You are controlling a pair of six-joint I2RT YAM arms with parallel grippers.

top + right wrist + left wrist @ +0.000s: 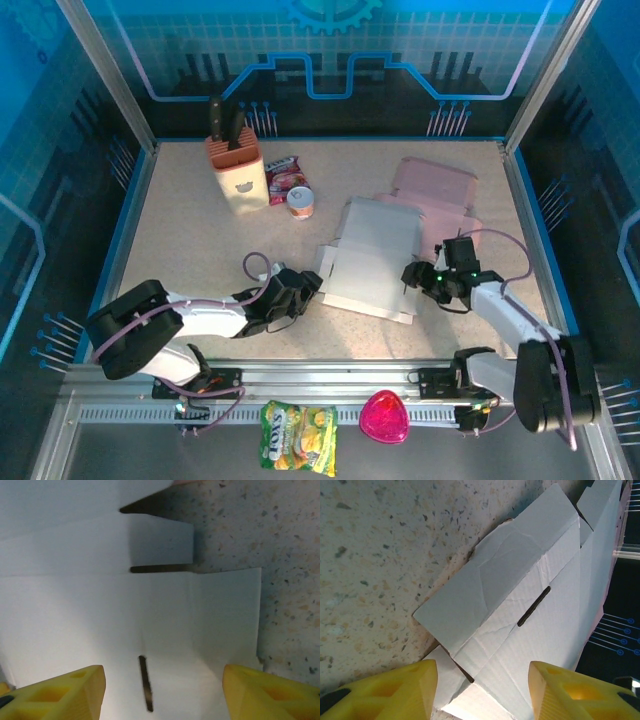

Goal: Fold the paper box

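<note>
White paper box (372, 258) unfolded | left hand (482, 680) released, right hand (162, 680) released | wrist views: slots (534, 606) | top: knife block (236, 172)

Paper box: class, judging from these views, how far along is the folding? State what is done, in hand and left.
Done: nothing folded yet; the paper box lies flat on the table, flaps spread. In hand: the left gripper and right gripper sit open at its opposite side flaps, neither clamping. Left: raising the walls and tucking the flaps.
</note>
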